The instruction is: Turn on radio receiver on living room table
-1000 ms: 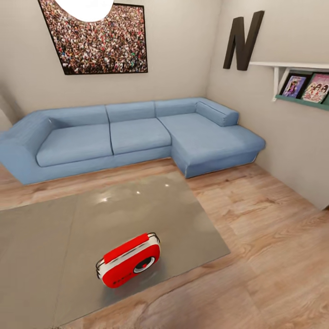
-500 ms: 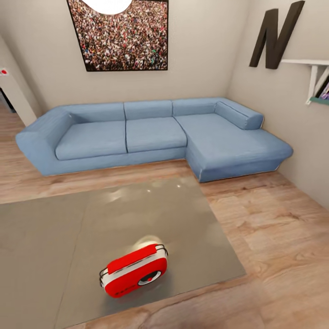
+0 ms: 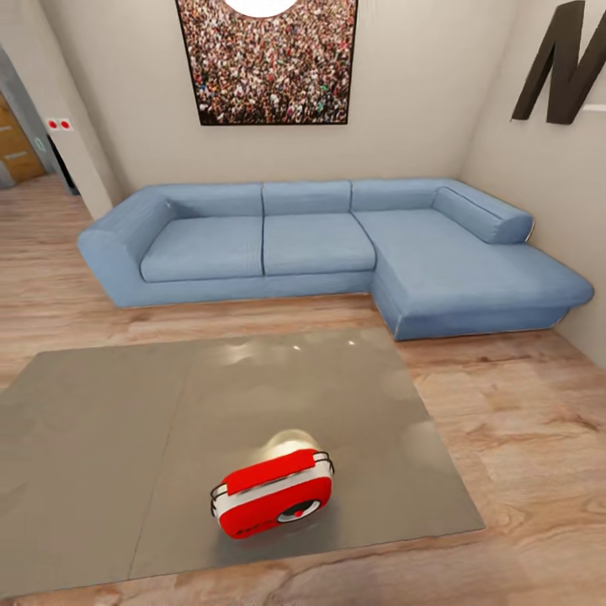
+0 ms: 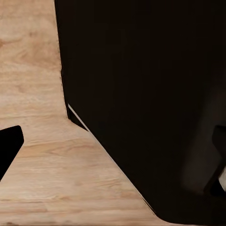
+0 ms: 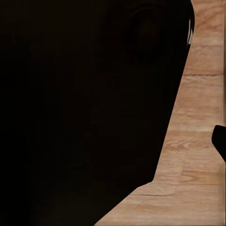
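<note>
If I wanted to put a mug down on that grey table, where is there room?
Nearly anywhere: the table is bare from the radio back to the edge facing the sofa, and across its whole left half. Only the near right part, around the radio, is taken.

Bright, even light; soft glare on table [image 3: 126, 438].

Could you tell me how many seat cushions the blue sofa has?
3: left seat cushion, middle seat cushion, and the long chaise cushion at the right end. None looks hidden.
</note>
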### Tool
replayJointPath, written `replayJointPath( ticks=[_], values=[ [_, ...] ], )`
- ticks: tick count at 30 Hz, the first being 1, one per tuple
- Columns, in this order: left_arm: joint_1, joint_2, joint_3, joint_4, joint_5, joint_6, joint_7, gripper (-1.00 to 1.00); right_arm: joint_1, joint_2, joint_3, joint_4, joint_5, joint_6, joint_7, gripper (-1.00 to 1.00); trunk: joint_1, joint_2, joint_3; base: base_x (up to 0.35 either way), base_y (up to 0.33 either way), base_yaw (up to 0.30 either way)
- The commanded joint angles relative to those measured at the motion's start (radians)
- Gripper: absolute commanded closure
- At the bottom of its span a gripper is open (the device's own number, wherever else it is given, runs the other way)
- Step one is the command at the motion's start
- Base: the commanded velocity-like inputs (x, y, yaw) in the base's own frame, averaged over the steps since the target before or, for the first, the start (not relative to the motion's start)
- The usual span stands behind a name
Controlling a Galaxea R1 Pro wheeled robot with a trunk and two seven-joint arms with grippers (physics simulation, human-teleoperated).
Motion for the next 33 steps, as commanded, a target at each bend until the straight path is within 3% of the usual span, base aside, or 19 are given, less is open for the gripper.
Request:
replayJointPath(
  ticks=[1, 7, 17, 33],
  values=[
    [0.0, 0.0, 0.017, -0.001, 0.0, 0.0, -0.001, -1.0, 0.0, 0.0, 0.0, 0.001, 0.0, 0.0, 0.0, -1.0, 0.0, 0.0, -0.001, 0.15, -0.074, 0.24],
    [0.0, 0.0, 0.065, -0.01, 0.0, 0.0, -0.001, -1.0, 0.0, 0.0, 0.0, 0.001, 0.0, 0.0, 0.0, -1.0, 0.0, 0.0, -0.006, 0.259, -0.03, 0.24],
    [0.0, 0.0, 0.071, -0.014, 0.0, 0.001, -0.002, -1.0, 0.0, 0.0, 0.0, 0.0, 0.0, 0.0, 0.0, -1.0, 0.0, 0.0, -0.015, 0.314, -0.001, 0.24],
    [0.0, 0.0, 0.071, -0.014, -0.002, 0.001, -0.003, -1.0, 0.0, 0.0, 0.0, 0.001, 0.0, 0.0, 0.002, -1.0, 0.0, 0.0, -0.017, 0.063, 0.0, 0.041]
  ],
)
